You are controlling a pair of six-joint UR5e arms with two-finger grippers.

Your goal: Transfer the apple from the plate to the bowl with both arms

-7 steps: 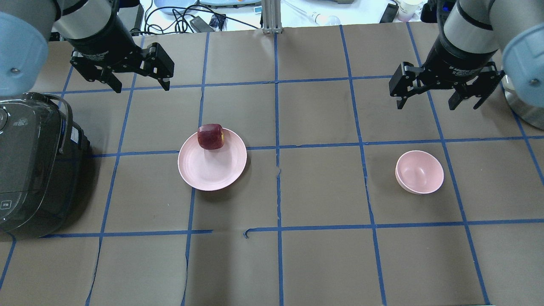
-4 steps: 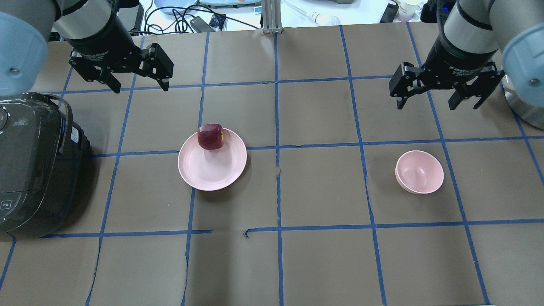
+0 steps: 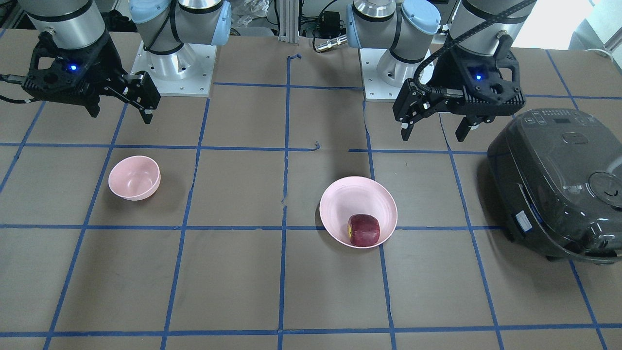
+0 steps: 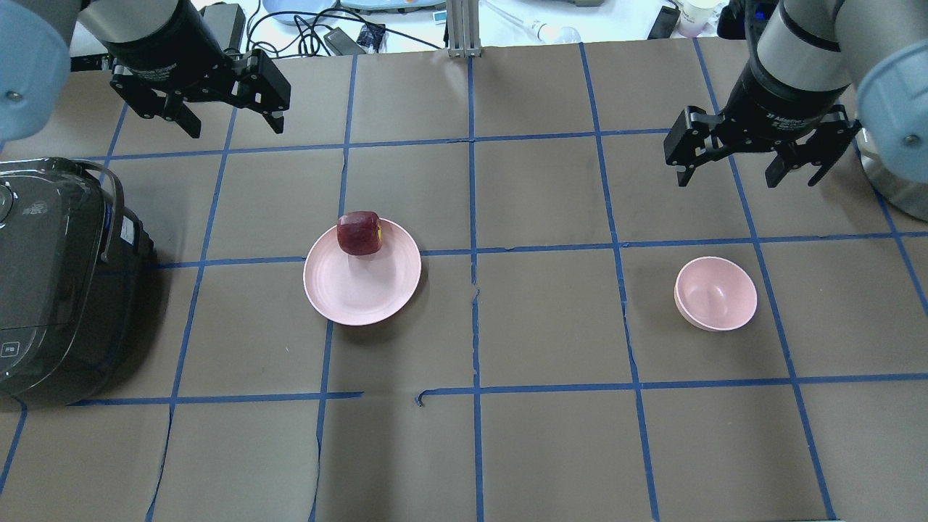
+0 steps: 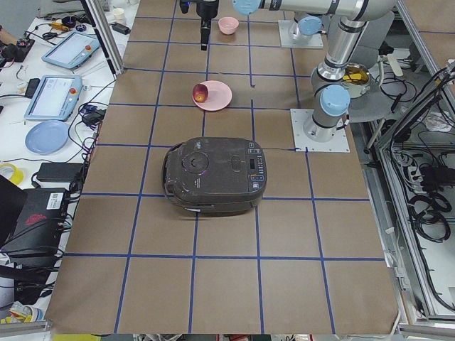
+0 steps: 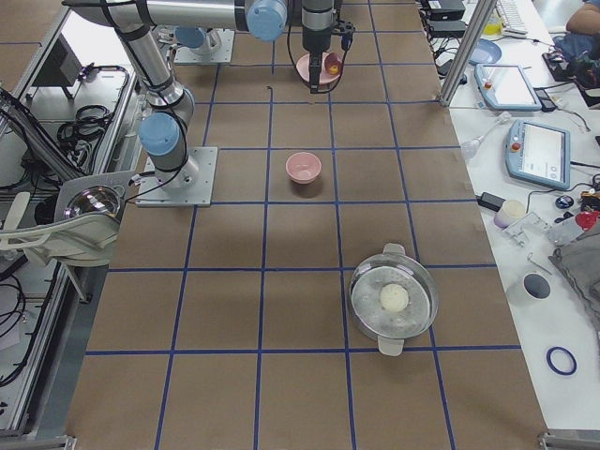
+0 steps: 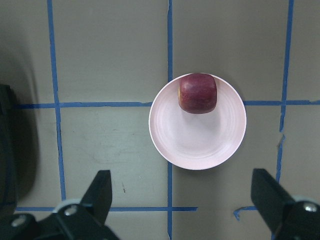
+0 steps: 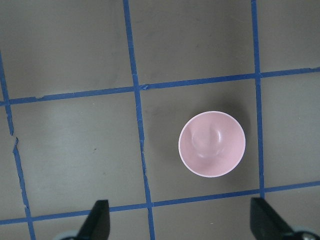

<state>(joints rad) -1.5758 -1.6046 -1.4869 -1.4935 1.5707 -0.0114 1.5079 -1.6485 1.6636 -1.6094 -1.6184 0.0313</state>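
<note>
The dark red apple (image 4: 359,233) sits at the far rim of the wide pink plate (image 4: 362,286); both show in the front view, the apple (image 3: 363,229) on the plate (image 3: 357,201), and in the left wrist view, the apple (image 7: 198,93) on the plate (image 7: 197,137). The small pink bowl (image 4: 716,293) stands empty on the right; it also shows in the front view (image 3: 134,177) and the right wrist view (image 8: 212,144). My left gripper (image 4: 233,127) hangs open and empty high over the table, far left of the plate. My right gripper (image 4: 727,177) hangs open and empty beyond the bowl.
A large dark rice cooker (image 4: 61,279) stands at the left table edge, left of the plate. A steel pot (image 6: 394,298) with a glass lid stands at the table's right end. Cables and devices lie beyond the far edge. Blue tape lines grid the brown table (image 4: 536,326).
My left gripper has barely moved, still open. The right gripper, apple, plate and bowl have not moved.
</note>
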